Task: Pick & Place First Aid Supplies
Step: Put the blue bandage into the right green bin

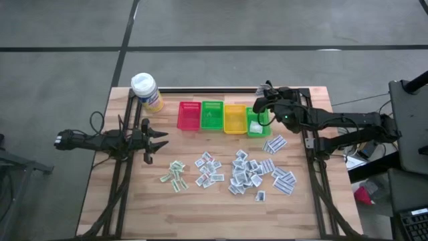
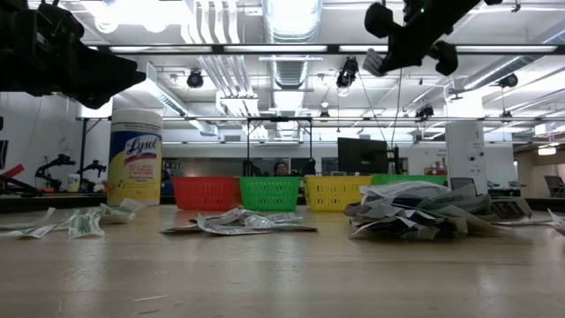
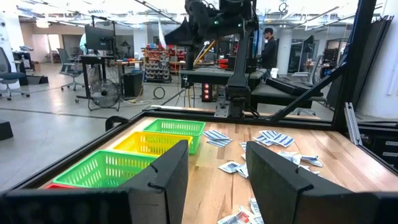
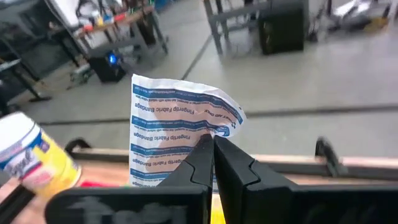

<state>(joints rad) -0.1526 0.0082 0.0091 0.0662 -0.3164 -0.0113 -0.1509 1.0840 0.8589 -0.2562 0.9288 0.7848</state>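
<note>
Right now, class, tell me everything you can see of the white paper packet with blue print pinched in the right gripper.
The white paper packet with blue print is a small flat rectangle of thin paper, striped with blue bands and repeated lines reading "Fingertip Fabric Bandage". Its top right corner is crumpled. It stands upright, its lower edge clamped between the shut dark fingers of the right gripper, which alone touches it. The high view puts that gripper above the rightmost green plastic basket, so the packet hangs in the air there.

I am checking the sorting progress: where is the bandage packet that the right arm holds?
The bandage packet is pinched in the shut right tool, in the high view above the rightmost green basket at the table's back, right of centre.
</note>
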